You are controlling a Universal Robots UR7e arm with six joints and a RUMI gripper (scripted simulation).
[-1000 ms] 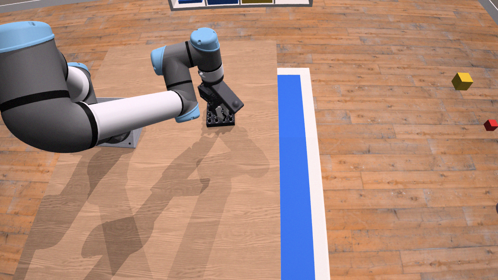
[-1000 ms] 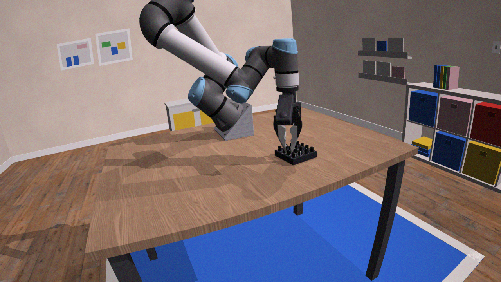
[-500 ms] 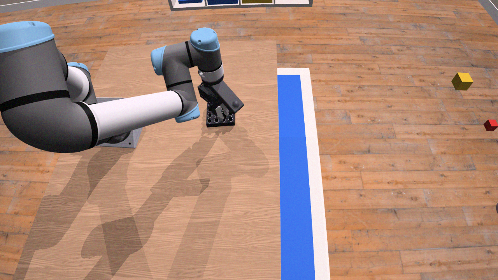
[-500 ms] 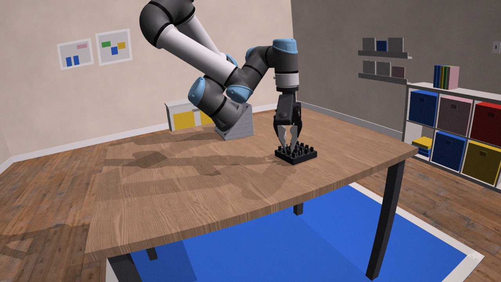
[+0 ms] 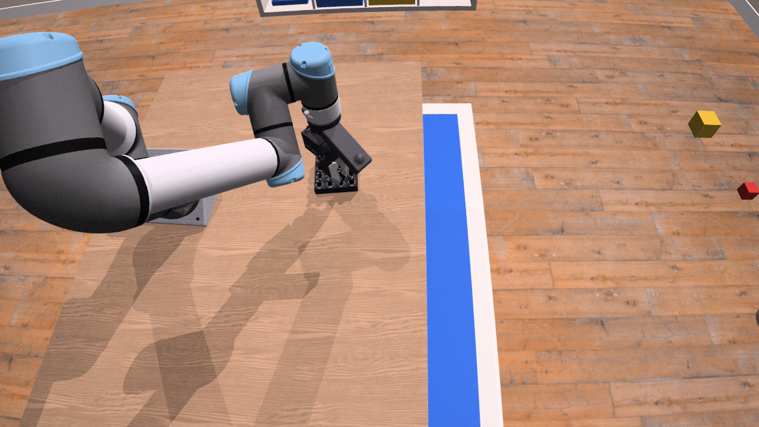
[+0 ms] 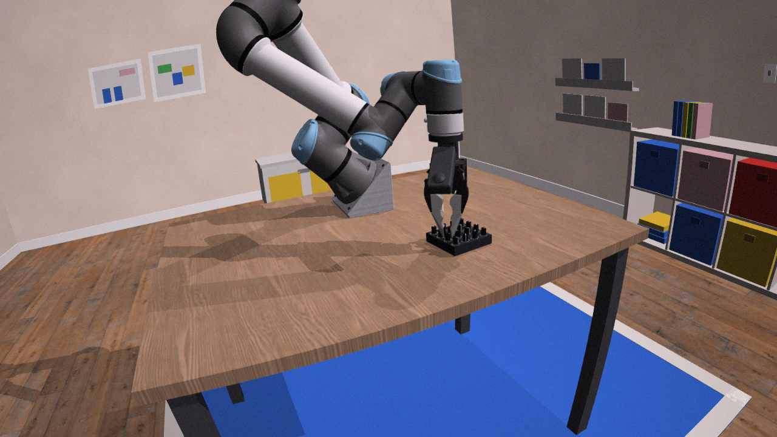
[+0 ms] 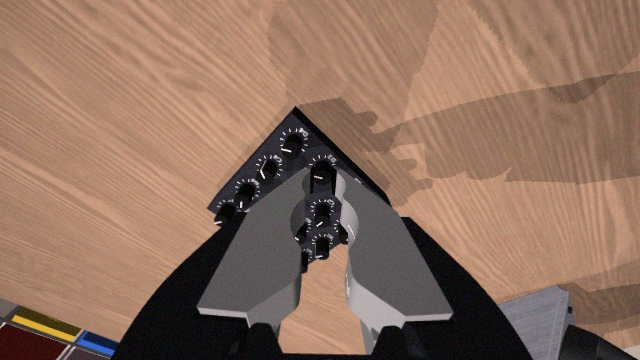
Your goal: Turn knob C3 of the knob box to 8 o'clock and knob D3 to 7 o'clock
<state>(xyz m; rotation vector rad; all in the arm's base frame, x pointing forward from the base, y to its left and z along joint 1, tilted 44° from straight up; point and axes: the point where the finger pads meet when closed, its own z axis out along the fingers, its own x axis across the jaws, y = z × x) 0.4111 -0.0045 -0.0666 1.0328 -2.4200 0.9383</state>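
Your gripper (image 7: pixel 323 186) is clenched on one knob (image 7: pixel 320 176) of the knob box (image 6: pixel 459 243), mid-tabletop (image 6: pixel 326 293). Whether it's C3 or D3, you can't tell; pointer unreadable. Judge one turn underway, the other knob still to check.

From above, the arm (image 5: pixel 201 169) reaches from the left edge of the frame toward the centre, its claw (image 5: pixel 334 171) pointing down onto the black knob box (image 5: pixel 336 182) on the table (image 5: pixel 297 318). The claw's fingers are closed in among the knobs. A blue strip (image 5: pixel 448 265) runs down right of the table, and a yellow cube (image 5: pixel 704 123) and a red cube (image 5: pixel 748 190) lie at the far right.
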